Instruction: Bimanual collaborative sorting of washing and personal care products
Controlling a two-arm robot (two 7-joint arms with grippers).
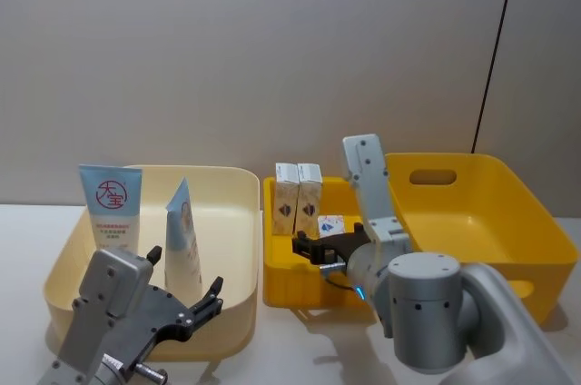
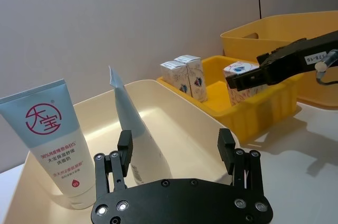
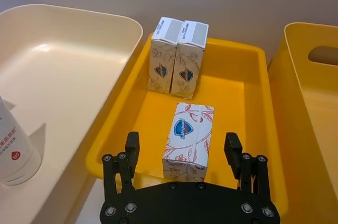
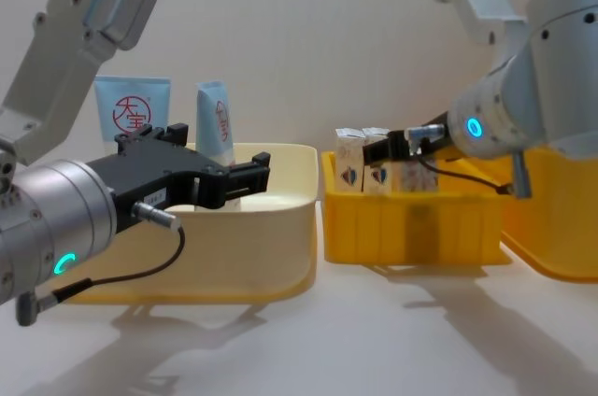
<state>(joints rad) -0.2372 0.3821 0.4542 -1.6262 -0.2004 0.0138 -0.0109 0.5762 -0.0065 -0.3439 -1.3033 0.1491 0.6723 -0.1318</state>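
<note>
We see one single carton (image 3: pixel 187 139) lying down inside the small yellow bin (image 3: pixel 232 49), in the front half of it and about in the middle of its width. The blue-red emblem of this carton faces up and forward. Behind it, at the back wall of the small yellow bin and towards its left corner, two cartons (image 3: pixel 176 57) stand upright and touch each other side by side.

The right gripper (image 3: pixel 182 142) reaches into the small yellow bin from its front side. Its fingers (image 3: pixel 132 147) are apart, one on each side of the single carton, and we see a gap between each finger and the carton.

Just beside the small yellow bin, on its left, the cream bin (image 1: pixel 238 249) stands on the surface (image 1: pixel 300 340). In it are two white tubes, both standing on their caps. The near tube (image 2: pixel 132 129) is closer to the small yellow bin and a little tilted, with its thin edge towards us. The far tube (image 2: pixel 50 139) stands farther from the small yellow bin and shows its red round logo.

The left gripper (image 2: pixel 175 142) hangs over the front part of the cream bin, well apart from the small yellow bin. Its fingers are spread wide and hold nothing.

On the right side of the small yellow bin stands the large yellow bin (image 1: pixel 508 212), just beside it.
</note>
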